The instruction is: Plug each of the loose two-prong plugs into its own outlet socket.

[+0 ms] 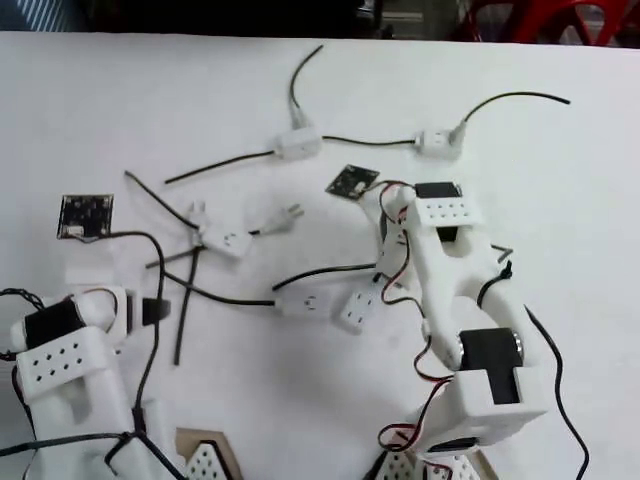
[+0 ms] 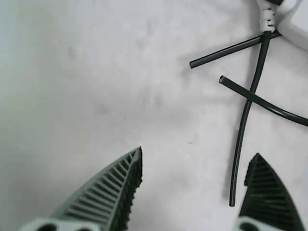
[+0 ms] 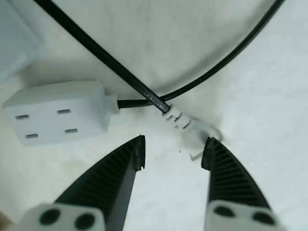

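My right gripper (image 3: 174,147) is open just above the table, its fingers astride a small white plug (image 3: 192,137) on a black cable. The plug lies close to one fingertip (image 3: 211,154). Beside it rests a white outlet block (image 3: 57,113) with slots facing up. From above, this gripper (image 1: 388,262) hangs near two white outlet blocks (image 1: 305,300) (image 1: 358,305). My left gripper (image 2: 198,154) is open over bare table, with loose black cable ends (image 2: 243,125) near one finger. It sits at the lower left (image 1: 150,310). A loose two-prong plug (image 1: 288,217) lies mid-table beside another block (image 1: 225,238).
Two more white outlet blocks (image 1: 297,143) (image 1: 437,142) with black cables lie toward the back. Small dark boards sit at the left (image 1: 85,215) and centre (image 1: 352,181). Black cables (image 1: 185,300) cross between the arms. The white table (image 1: 560,180) has free room at the right.
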Robot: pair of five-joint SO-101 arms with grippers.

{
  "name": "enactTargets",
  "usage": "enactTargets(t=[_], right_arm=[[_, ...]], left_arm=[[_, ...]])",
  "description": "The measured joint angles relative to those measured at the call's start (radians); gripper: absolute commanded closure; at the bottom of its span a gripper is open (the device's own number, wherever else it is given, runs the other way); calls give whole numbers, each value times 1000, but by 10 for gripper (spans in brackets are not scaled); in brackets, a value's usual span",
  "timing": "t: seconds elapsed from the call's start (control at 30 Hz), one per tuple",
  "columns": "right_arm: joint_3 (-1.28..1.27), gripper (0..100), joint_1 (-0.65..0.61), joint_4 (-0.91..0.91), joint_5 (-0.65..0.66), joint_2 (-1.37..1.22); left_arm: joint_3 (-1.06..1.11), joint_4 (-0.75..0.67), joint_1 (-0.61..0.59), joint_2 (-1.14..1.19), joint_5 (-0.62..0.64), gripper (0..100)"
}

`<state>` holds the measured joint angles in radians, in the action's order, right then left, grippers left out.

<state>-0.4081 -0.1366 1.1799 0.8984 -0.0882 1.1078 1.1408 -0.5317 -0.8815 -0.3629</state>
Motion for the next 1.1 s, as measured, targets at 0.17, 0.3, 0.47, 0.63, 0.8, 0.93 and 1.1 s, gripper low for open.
enactTargets(t=[0.17,0.3,0.47,0.63,0.8,0.93,1.1], right_arm=[[0,812,0,-43,25,-9],[0,812,3,-51,25,-17],[12,896,5,-98,26,-95],[58,950,34,-133,29,-166],[104,974,60,-135,29,-193],[126,918,61,-91,28,-196],[196,905,58,74,25,-207]], left_arm=[[40,-41,0,0,0,665],[52,-57,0,0,0,665],[52,-61,0,0,0,665],[52,-61,0,0,0,665],[52,-61,0,0,0,665],[52,-61,0,0,0,665],[57,-61,0,0,0,665]])
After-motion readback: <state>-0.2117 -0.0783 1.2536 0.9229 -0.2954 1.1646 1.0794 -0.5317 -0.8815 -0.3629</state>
